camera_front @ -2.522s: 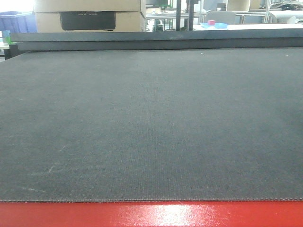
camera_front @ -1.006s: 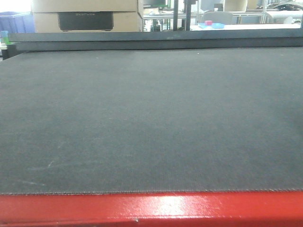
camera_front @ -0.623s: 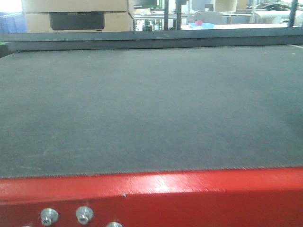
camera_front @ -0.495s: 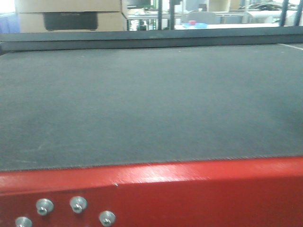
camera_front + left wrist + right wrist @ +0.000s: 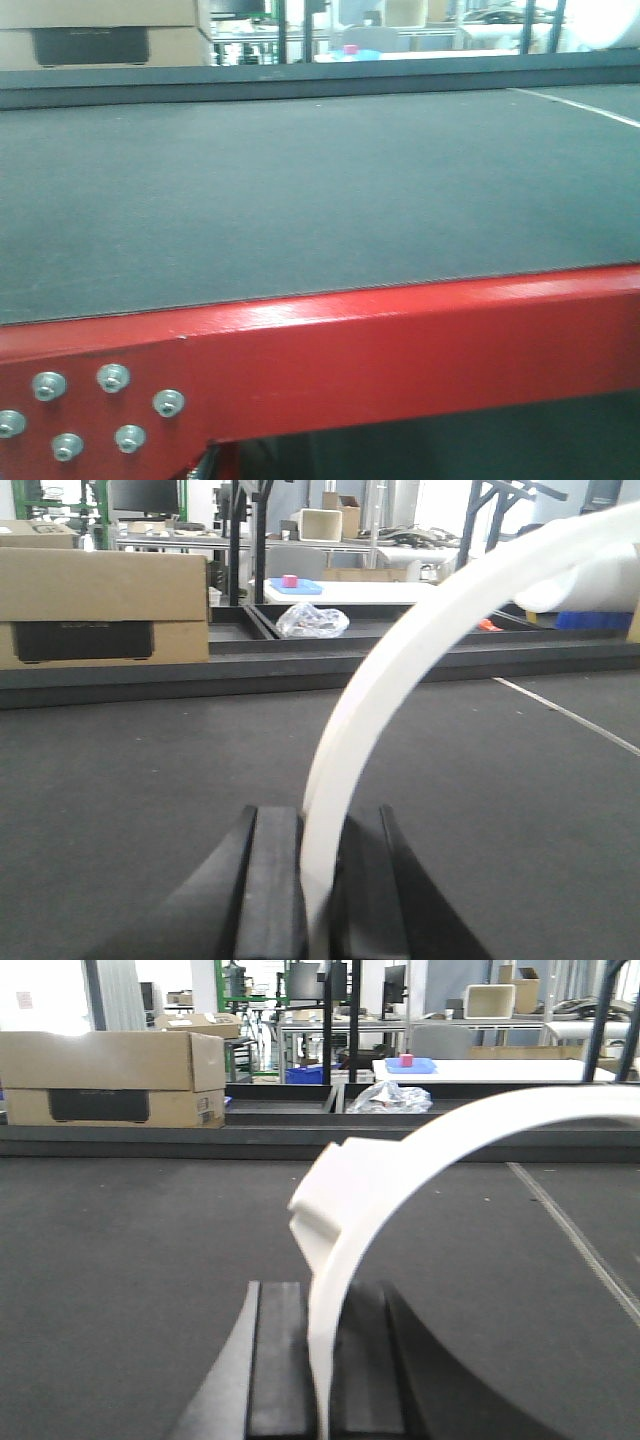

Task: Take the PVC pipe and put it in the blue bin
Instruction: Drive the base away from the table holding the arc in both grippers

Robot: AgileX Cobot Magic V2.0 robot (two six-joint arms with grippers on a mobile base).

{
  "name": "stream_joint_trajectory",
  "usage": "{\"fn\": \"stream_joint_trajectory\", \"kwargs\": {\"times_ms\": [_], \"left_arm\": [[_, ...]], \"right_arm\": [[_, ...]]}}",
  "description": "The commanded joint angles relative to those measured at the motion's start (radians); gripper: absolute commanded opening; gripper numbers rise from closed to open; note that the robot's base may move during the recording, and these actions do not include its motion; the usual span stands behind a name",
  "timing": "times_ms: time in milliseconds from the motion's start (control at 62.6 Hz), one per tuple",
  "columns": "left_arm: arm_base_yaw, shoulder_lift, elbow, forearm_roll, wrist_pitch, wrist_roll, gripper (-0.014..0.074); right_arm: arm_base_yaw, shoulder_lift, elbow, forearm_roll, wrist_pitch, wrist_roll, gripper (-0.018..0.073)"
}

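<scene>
In the left wrist view my left gripper (image 5: 322, 880) is shut on a white, curved plastic piece (image 5: 400, 690) that arches up and to the right. In the right wrist view my right gripper (image 5: 320, 1360) is shut on a similar white curved piece (image 5: 400, 1165) with a blocky end. Whether either piece is the PVC pipe I cannot tell. Neither gripper shows in the front view. A blue box (image 5: 580, 620) stands far off at the right beyond the table. I cannot tell whether it is the blue bin.
A wide grey mat (image 5: 300, 190) covers the table, and its red frame (image 5: 400, 345) with several bolts runs along the near edge. Beyond the far edge stand a cardboard box (image 5: 100, 605), a crumpled plastic bag (image 5: 312, 621) and a blue tray (image 5: 410, 1064).
The front view has pulled back and swung. The red frame fills more of the picture, its bolts have come into sight, and the cardboard box has slid to the left.
</scene>
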Motion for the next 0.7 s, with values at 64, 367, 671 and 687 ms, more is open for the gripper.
{"fn": "stream_joint_trajectory", "kwargs": {"times_ms": [64,367,671,687], "left_arm": [[-0.001,-0.006,-0.002,-0.002,-0.025,-0.002,-0.0111],[-0.001,-0.007,-0.002,-0.002,-0.025,-0.002,-0.0111],[-0.001,-0.007,-0.002,-0.002,-0.025,-0.002,-0.0111],[-0.001,-0.007,-0.002,-0.002,-0.025,-0.002,-0.0111]], "right_arm": [[0.003,-0.004,0.0,-0.012,-0.03,-0.005,-0.0168],[0.003,-0.004,0.0,-0.012,-0.03,-0.005,-0.0168],[0.003,-0.004,0.0,-0.012,-0.03,-0.005,-0.0168],[0.003,-0.004,0.0,-0.012,-0.03,-0.005,-0.0168]]}}
